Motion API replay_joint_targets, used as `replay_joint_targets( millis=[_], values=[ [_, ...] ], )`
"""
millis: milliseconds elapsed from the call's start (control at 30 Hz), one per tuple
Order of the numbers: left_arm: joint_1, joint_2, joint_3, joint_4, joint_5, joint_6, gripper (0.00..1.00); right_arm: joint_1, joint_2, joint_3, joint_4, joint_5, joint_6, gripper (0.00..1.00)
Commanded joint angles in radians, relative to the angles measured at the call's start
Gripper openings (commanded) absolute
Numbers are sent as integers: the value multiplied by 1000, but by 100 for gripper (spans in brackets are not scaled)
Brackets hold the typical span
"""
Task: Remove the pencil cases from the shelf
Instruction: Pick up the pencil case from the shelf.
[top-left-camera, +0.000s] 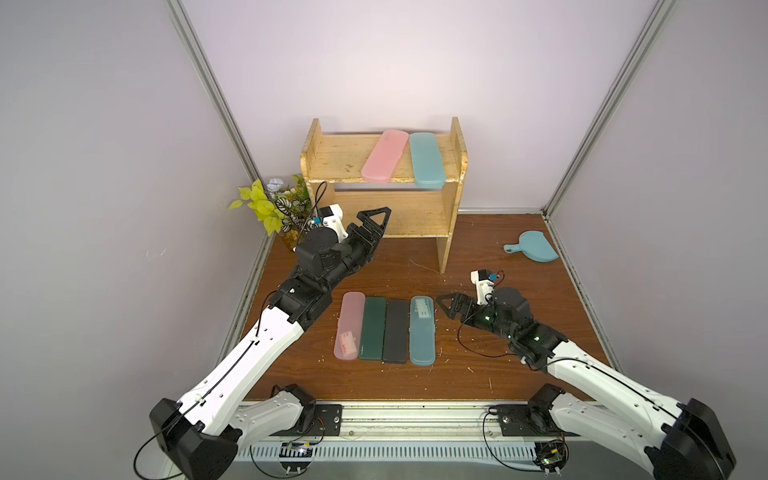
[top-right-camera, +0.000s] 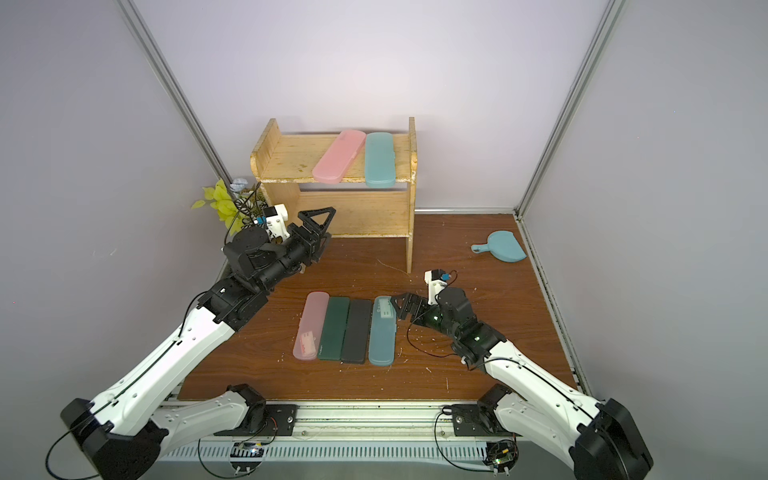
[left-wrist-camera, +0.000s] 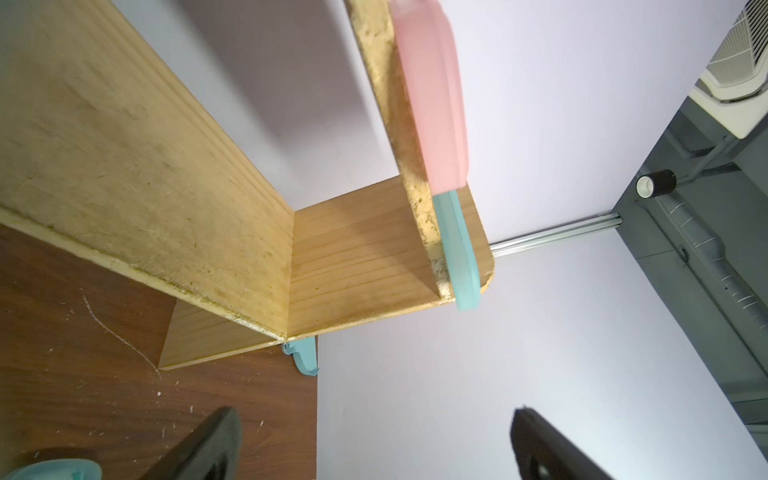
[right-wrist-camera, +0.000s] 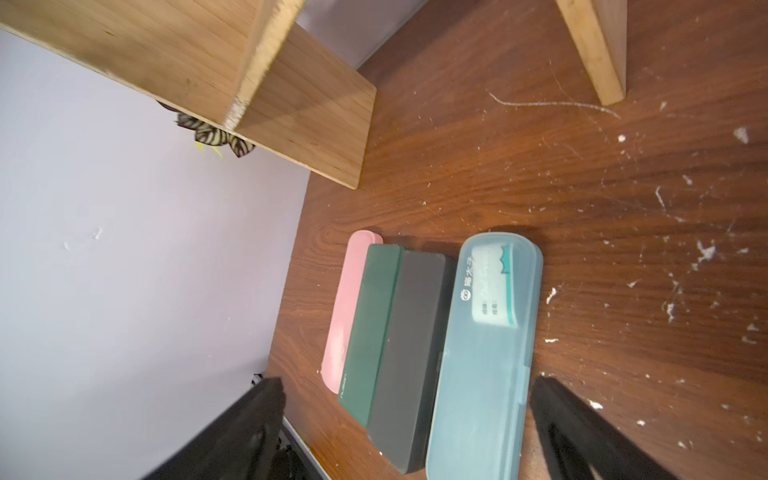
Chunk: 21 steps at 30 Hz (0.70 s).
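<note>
Both claws stand wide open and hold nothing. The left claw (top-left-camera: 375, 223) hangs over the table's back-left part, just in front of the shelf (top-left-camera: 332, 160) and pointing toward it. Its wrist view shows the two fingers (left-wrist-camera: 208, 440) far apart with only air between them. The right claw (top-left-camera: 446, 308) sits low over the table, right of the middle, beside the far end of the teal case on the table (top-left-camera: 422, 330). In its wrist view that case runs through the gap between the spread fingers (right-wrist-camera: 582, 432), and neither appears to touch it.

The shelf stands at the table's back edge, left of the middle. Two pencil cases lie on its top board. The pink case on the shelf (top-left-camera: 384, 156) is set at a slant, and the teal case on the shelf (top-left-camera: 427, 159) lies just right of it, near the right side panel. Both jut over the board's front edge.

Four more cases lie flat in a row toward the middle of the table's front edge, long sides together. From the left they are the pink case on the table (top-left-camera: 349, 326), the dark green case (top-left-camera: 372, 328), the black case (top-left-camera: 395, 330), then the teal one.

A teal dustpan (top-left-camera: 532, 247) lies near the right edge, toward the back-right corner. A leafy plant (top-left-camera: 270, 205) stands at the back-left corner beside the shelf.
</note>
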<state>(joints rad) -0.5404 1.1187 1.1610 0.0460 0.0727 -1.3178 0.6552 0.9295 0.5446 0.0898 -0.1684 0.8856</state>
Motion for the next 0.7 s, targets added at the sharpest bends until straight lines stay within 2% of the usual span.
replay_joint_targets(
  millis=[0,333,467,667],
  values=[
    [17,20,57,76,-59,-12,92,-3,-33,57,-41,36,-44,99],
    [31,113,154,150,-96,-31,76,-3,-87,78,-64,92,-58,95],
    [41,128,167,161,-144,-79,69,-4,-98,71,-50,106,-49,93],
    [69,161,192,170,-131,-96,65,-4,-103,69,-36,124,-50,90]
  ],
)
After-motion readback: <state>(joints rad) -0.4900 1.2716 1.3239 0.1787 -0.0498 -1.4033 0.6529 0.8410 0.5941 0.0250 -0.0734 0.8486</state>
